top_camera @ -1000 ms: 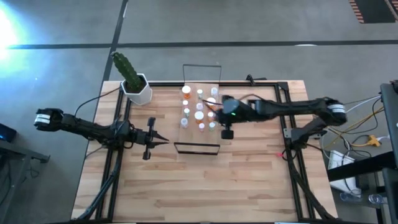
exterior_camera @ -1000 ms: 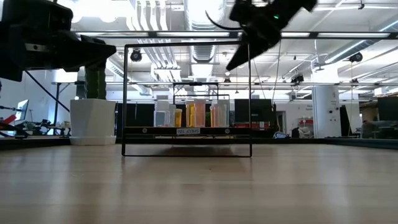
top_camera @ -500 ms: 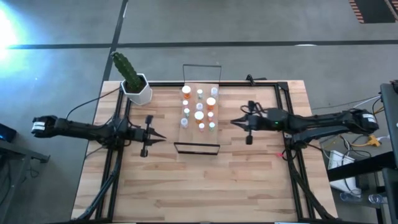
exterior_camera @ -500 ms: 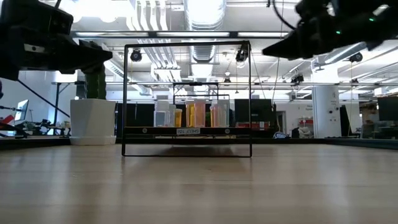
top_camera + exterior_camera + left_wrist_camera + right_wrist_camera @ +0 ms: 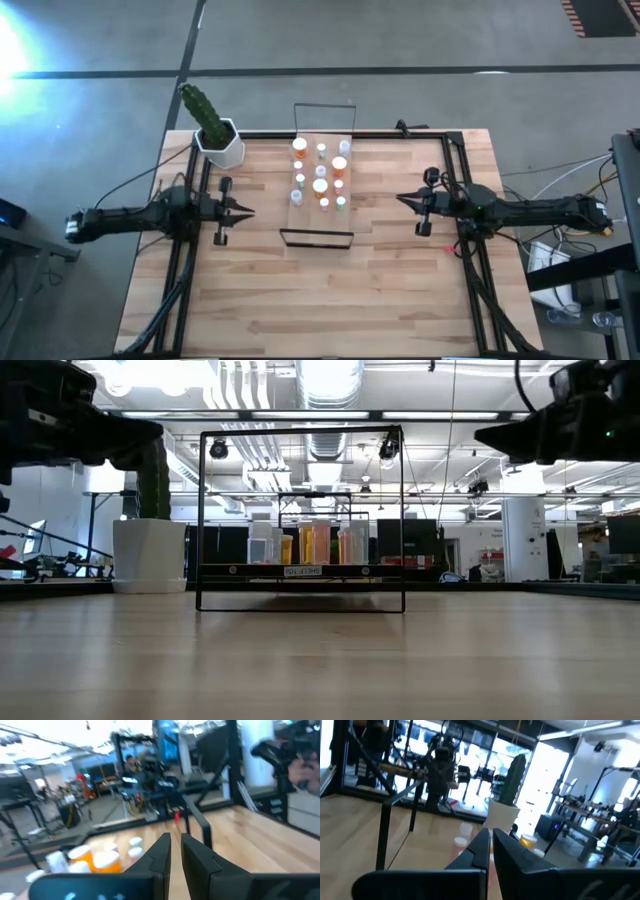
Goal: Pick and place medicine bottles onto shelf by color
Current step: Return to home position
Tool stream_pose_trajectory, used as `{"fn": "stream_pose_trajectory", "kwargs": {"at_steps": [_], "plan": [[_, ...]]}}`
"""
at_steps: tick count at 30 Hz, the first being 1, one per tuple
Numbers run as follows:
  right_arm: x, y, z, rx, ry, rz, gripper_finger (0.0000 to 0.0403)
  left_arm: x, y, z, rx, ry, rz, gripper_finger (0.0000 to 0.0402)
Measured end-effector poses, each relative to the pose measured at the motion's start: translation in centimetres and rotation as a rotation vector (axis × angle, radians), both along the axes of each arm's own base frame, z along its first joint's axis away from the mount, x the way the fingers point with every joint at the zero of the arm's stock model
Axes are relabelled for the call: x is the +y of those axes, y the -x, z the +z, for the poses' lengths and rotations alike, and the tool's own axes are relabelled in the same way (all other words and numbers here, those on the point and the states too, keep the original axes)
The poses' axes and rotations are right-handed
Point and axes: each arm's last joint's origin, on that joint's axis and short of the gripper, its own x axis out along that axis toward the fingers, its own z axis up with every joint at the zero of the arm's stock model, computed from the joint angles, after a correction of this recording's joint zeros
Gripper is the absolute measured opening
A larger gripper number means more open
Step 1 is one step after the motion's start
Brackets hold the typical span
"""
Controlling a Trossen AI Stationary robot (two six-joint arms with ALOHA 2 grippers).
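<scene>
The shelf (image 5: 309,192), a narrow light-wood board with black wire frames at its ends, lies at the table's far middle. Several medicine bottles (image 5: 320,185) with white caps stand upright on it, orange, green and pale ones; the low view shows them in a row (image 5: 310,545). My left gripper (image 5: 251,210) hovers level to the left of the shelf, shut and holding nothing. My right gripper (image 5: 400,198) hovers level to the right of the shelf, also shut and holding nothing. Both point at the shelf.
A cactus in a white pot (image 5: 218,140) stands at the far left corner. Black frame rails (image 5: 470,250) run along the table's left and right sides. Bare wood (image 5: 320,300) fills the near half of the table.
My right gripper has drawn back from above the bottles toward the table's right edge, tipping from pointing down to nearly level. My left gripper has pulled back a little toward the left edge. The bottles and shelf have kept still.
</scene>
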Motion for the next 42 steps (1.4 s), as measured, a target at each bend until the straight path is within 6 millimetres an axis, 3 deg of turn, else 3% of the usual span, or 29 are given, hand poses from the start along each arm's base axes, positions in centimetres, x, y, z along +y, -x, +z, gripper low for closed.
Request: {"fn": "stream_pose_trajectory", "kwargs": {"at_steps": [7, 15, 27, 34, 42], "plan": [[-0.1, 1.8, 0.1, -0.092, -0.023, -0.036, 0.0012, 0.8, 1.3, -0.1, -0.016, 0.080, 0.096, 0.0024], [-1.2, 3.1, -1.0, -0.041, -0.174, -0.185, 0.0012, 1.9, 1.4, -0.4, 0.014, 0.141, 0.211, 0.0024], [-1.6, 3.1, -2.1, 0.043, -0.284, -0.257, 0.0012, 2.6, 1.2, -1.0, 0.075, 0.185, 0.289, 0.0024], [-1.7, 2.9, -2.4, 0.097, -0.232, -0.281, 0.0013, 2.8, 1.2, -1.2, 0.084, 0.204, 0.358, 0.0024], [-1.8, 2.6, -2.7, 0.119, -0.296, -0.281, 0.0013, 2.8, 1.0, -1.4, 0.107, 0.226, 0.360, 0.0024]]}}
